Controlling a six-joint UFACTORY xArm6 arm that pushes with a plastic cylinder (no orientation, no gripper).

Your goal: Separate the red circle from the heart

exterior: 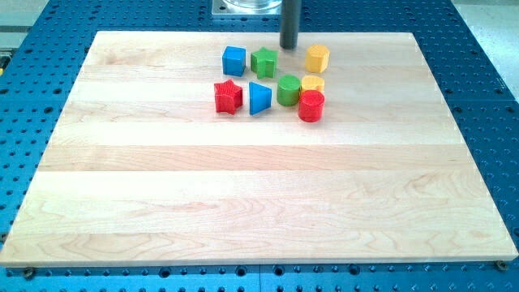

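Note:
The red circle (311, 106) stands near the view's top, right of centre, touching the yellow heart (313, 83) just above it. A green circle (289, 90) sits against both on their left. My tip (289, 47) is at the end of the dark rod, above the group, between the green star (263, 62) and the yellow hexagon (317, 58), touching neither. It is well above the red circle and the heart.
A blue cube (234, 61) lies left of the green star. A red star (229, 96) and a blue triangle (259, 98) lie left of the green circle. The wooden board (259, 203) sits on a blue perforated table.

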